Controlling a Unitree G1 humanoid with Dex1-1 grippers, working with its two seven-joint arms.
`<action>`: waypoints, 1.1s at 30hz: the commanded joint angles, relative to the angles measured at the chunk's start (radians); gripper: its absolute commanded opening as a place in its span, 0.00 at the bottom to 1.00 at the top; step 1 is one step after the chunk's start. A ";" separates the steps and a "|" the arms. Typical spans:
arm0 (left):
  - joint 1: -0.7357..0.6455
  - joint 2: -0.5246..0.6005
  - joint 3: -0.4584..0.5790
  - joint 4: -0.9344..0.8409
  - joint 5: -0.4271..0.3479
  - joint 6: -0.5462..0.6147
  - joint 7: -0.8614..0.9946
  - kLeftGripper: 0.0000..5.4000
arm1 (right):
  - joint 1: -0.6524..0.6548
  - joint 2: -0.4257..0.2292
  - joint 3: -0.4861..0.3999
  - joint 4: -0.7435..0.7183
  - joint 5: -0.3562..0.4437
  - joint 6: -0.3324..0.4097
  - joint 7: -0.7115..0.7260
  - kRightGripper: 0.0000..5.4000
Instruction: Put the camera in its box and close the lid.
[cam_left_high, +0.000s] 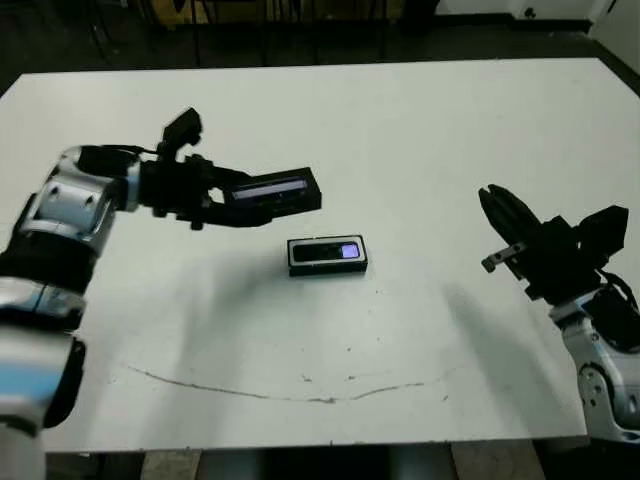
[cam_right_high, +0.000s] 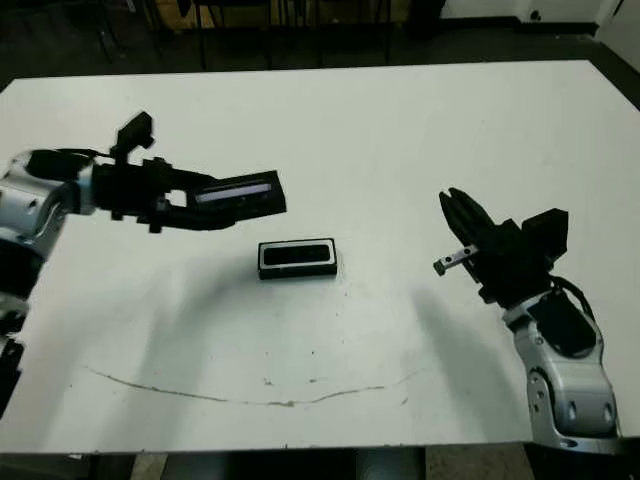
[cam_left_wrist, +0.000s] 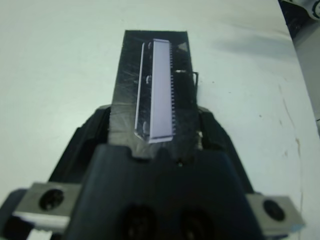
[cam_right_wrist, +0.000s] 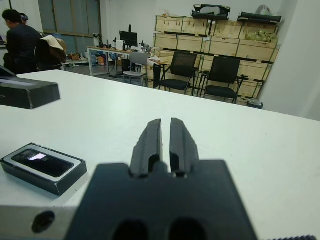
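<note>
Gripping flat glossy lid (cam_left_high: 272, 190), left gripper (cam_left_high: 215, 200) (black)

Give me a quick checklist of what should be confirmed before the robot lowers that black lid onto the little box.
1. Camera lies inside the box: ok.
2. Lid is gripped by the left gripper: ok.
3. Lid is lined up directly over the box: not ok; it hangs beyond it and to the robot's left.
4. Lid is level: cannot tell; it looks slightly tilted.
5. Right gripper is clear of the box: ok; it is off to the right, shut and empty.
6. Table around the box is free of obstacles: ok.
</note>
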 joint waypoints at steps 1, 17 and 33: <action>-0.031 -0.032 -0.013 0.081 0.039 -0.022 -0.013 0.52 | 0.001 -0.002 -0.001 0.009 0.003 0.015 0.001 0.00; -0.063 -0.130 -0.042 0.333 0.195 -0.126 0.002 0.52 | 0.009 -0.007 -0.005 -0.007 0.014 0.042 0.002 0.00; -0.031 -0.159 -0.031 0.360 0.217 -0.155 -0.042 0.52 | 0.023 -0.010 -0.010 -0.008 0.002 0.043 -0.006 0.00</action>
